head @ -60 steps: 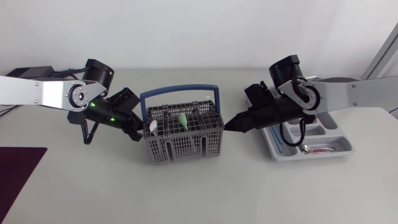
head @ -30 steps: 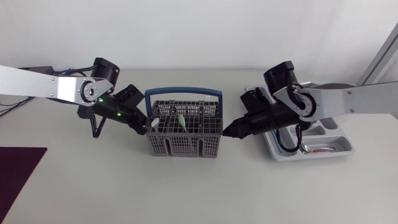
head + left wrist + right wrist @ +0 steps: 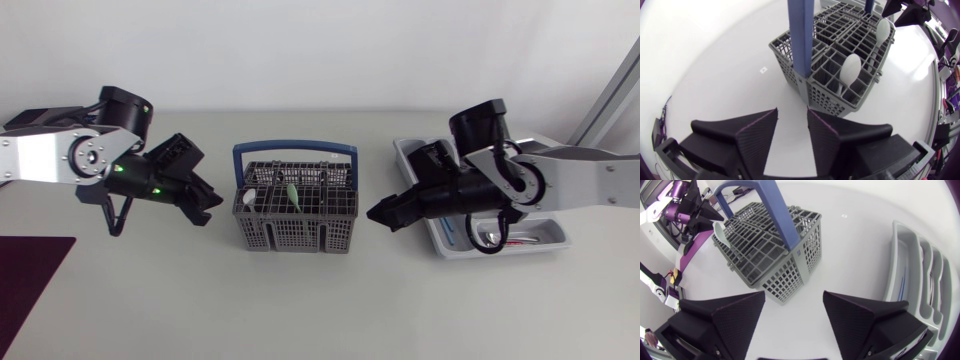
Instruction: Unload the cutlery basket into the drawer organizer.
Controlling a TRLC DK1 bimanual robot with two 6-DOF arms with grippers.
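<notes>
The grey cutlery basket (image 3: 295,215) with a blue handle (image 3: 294,148) stands mid-table; a green spoon (image 3: 292,193) and a white spoon (image 3: 247,202) stick up in it. My left gripper (image 3: 205,207) is open just left of the basket, apart from it. In the left wrist view the left gripper (image 3: 791,131) holds nothing, with the basket (image 3: 830,75) and white spoon (image 3: 850,70) ahead. My right gripper (image 3: 380,213) is open between the basket and the grey drawer organizer (image 3: 555,240). The right gripper (image 3: 792,315) faces the basket (image 3: 775,255), with the organizer (image 3: 895,265) beside it.
The organizer holds some cutlery, including a red-handled piece (image 3: 515,241). A dark maroon mat (image 3: 25,275) lies at the table's front left corner. Bare tabletop stretches in front of the basket.
Both grippers were shut with their tips against the basket's sides. Each has now drawn back from the basket and opened. The basket stayed in place as they drew back.
</notes>
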